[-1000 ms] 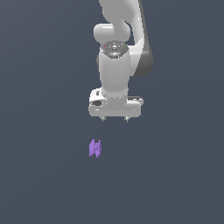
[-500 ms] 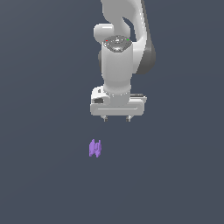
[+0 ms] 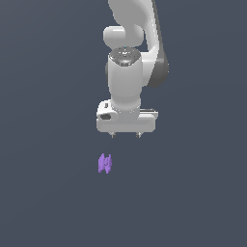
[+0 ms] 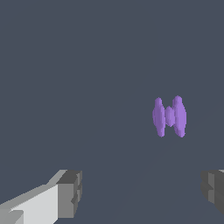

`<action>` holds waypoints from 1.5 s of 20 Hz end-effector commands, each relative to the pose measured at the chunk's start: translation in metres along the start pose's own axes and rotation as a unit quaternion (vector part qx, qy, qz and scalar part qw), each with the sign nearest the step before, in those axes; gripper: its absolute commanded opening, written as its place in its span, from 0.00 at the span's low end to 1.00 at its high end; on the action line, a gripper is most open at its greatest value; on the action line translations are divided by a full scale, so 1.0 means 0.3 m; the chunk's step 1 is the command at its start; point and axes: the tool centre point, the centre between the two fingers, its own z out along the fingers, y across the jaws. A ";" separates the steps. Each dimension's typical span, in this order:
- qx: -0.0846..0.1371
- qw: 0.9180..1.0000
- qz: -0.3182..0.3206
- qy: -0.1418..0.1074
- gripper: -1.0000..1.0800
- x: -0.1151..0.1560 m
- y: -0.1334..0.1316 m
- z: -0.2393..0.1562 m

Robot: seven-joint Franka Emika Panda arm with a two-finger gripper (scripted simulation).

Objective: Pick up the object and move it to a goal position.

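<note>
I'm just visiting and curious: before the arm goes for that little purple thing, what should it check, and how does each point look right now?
1. Gripper open: ok, the wrist view shows its fingers wide apart.
2. Gripper holding nothing: ok.
3. Purple object in sight: ok, in both views.
4. Gripper lined up over the object: not ok, the object sits toward the exterior view's left.
5. Object between the fingers: not ok.
6. Goal position: cannot tell, no marker shows.

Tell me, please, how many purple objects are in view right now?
1. The purple object lies alone on the grey floor, below the open hand and toward the exterior view's left of it. Nothing appears to hide another.
</note>
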 end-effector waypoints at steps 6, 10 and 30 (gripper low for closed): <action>-0.005 1.000 -0.007 -0.012 0.96 0.059 0.097 0.110; -0.008 1.000 -0.012 -0.022 0.96 0.095 0.175 0.200; -0.012 0.999 -0.022 -0.041 0.96 0.133 0.328 0.392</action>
